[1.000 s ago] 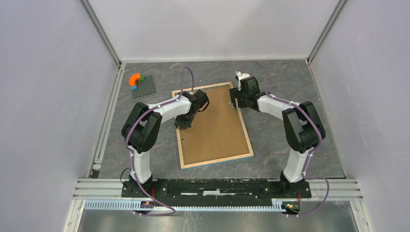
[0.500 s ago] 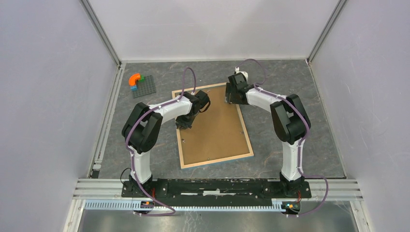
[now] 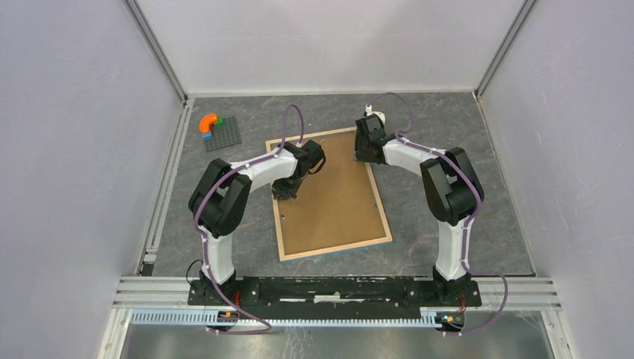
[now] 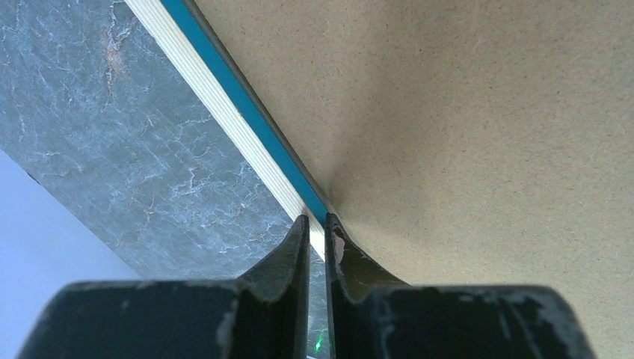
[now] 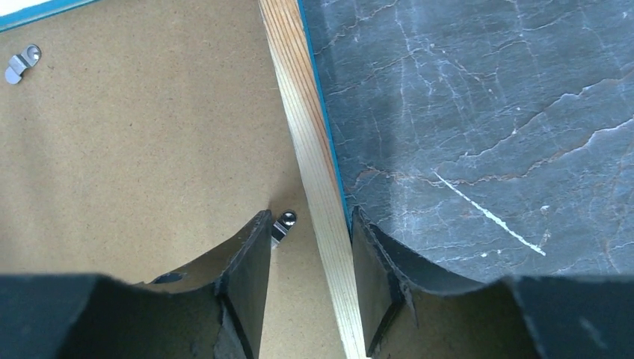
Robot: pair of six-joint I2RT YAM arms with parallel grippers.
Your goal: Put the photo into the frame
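Observation:
The frame [image 3: 383,217] lies face down on the table, light wood rails up, a blue edge showing. A plain brown backing board [image 3: 329,202] fills it, and the photo is hidden. My left gripper [image 3: 286,191] points down at the left rail [image 4: 224,112]. Its jaws are closed to a thin slit, with the tips [image 4: 317,221] where the rail meets the board [image 4: 463,134]. My right gripper [image 3: 360,157] is open and straddles the right rail [image 5: 299,105] near the far corner. One of its fingers is over the board beside a metal tab [image 5: 282,223], the other is outside the rail.
A dark grey baseplate [image 3: 224,134] with an orange curved brick [image 3: 208,122] sits at the back left. A second metal tab [image 5: 21,63] lies near the board's far edge. Enclosure walls surround the table, with a metal rail along the left side.
My right gripper has moved left and further back onto the frame's right rail, and its jaws have narrowed around it. The left jaws have closed a little further. The frame has not moved.

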